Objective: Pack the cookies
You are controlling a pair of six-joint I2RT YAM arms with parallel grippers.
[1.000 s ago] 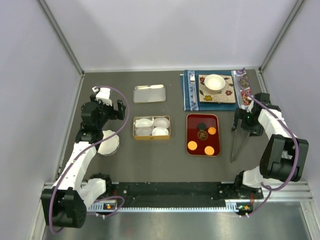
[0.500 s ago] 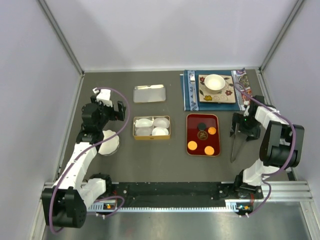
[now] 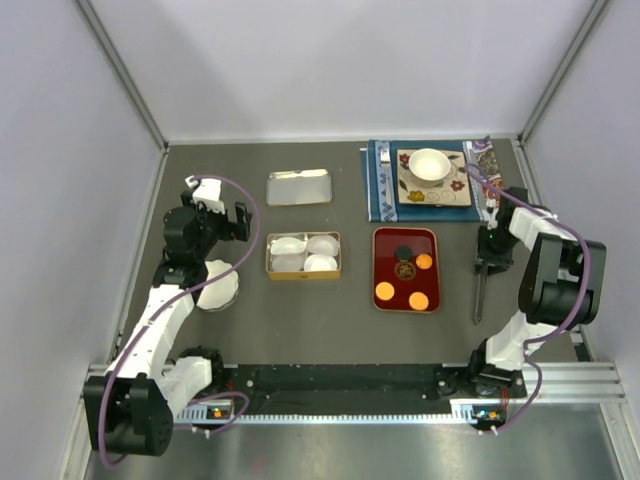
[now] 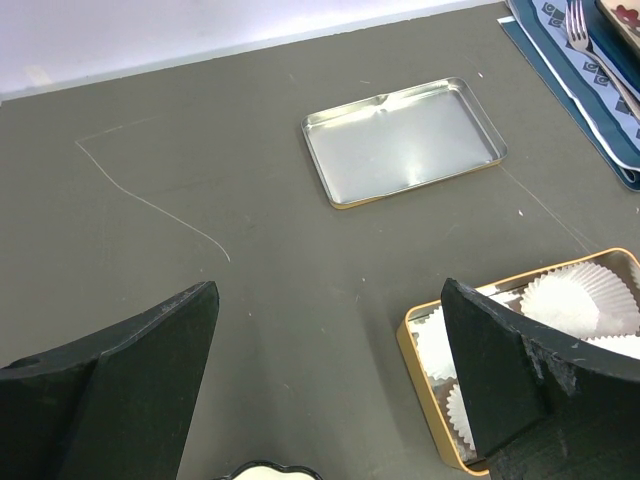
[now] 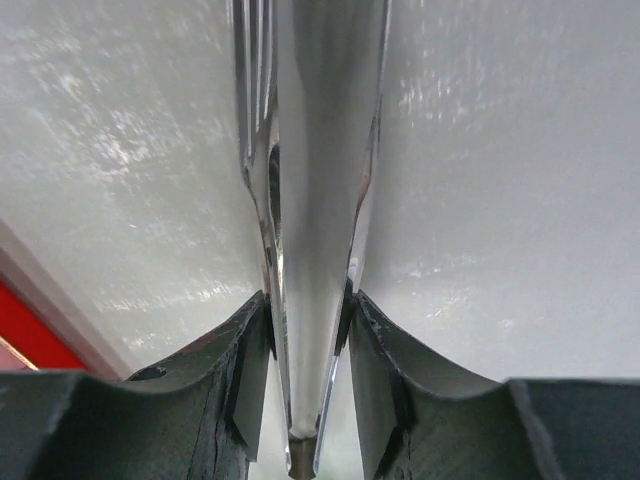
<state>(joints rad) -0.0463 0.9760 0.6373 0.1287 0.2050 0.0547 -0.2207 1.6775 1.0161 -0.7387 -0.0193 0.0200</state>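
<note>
Tongs (image 5: 315, 150) sat pinched between the fingers of the right gripper (image 5: 308, 315), whose jaws were nearly closed on the two metal blades and pressed them together. Seen from overhead, their long axis ran from the gripper toward the near edge of the table. It lay roughly parallel to the right side of the red tray (image 3: 377, 262) and just beside it. The cookies (image 3: 385, 291) lay in that tray, to the left of the tongs. There were three orange discs and one dark one, possibly with a second dark one that the view was too coarse to settle. The right arm was plainly the nearer. The left gripper (image 4: 325, 300) hung wide open and empty, well apart, to the left of the tin (image 4: 415, 345) of paper cups (image 4: 585, 300).
</note>
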